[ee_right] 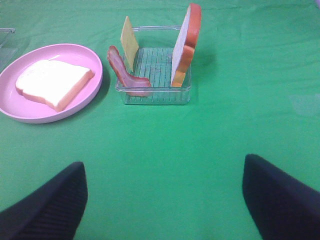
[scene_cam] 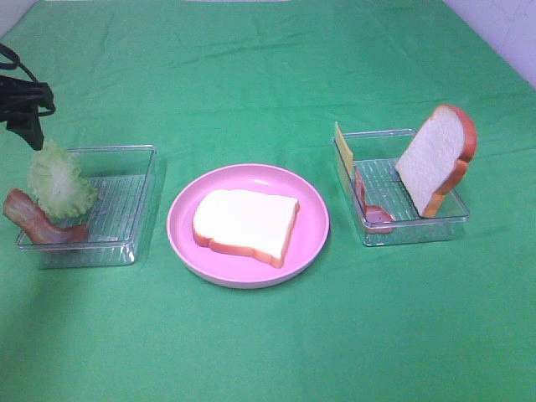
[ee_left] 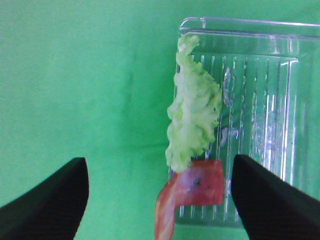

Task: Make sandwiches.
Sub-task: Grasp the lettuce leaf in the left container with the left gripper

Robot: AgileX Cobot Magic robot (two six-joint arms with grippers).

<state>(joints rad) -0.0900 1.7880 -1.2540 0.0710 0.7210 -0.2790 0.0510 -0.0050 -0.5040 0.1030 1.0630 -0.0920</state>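
Green cloth [scene_cam: 268, 352] all over the table. The pink plate [scene_cam: 314, 243] in the middle has one bread slice [scene_cam: 245, 224] lying flat on it. The left tray [scene_cam: 126, 209] holds the lettuce leaf [scene_cam: 59, 184] standing up, and the bacon strip [scene_cam: 33, 219] pokes out over its edge. The right tray [scene_cam: 419, 226] holds the cheese square [scene_cam: 343, 146], the meat piece [scene_cam: 373, 209] and the second bread slice [scene_cam: 435, 159], which leans upright. The left gripper [ee_left: 158, 159] hangs over the lettuce, jaws spread wide and gripping nothing. The right gripper [ee_right: 163, 161] is wide too, over bare cloth, well apart from its tray.
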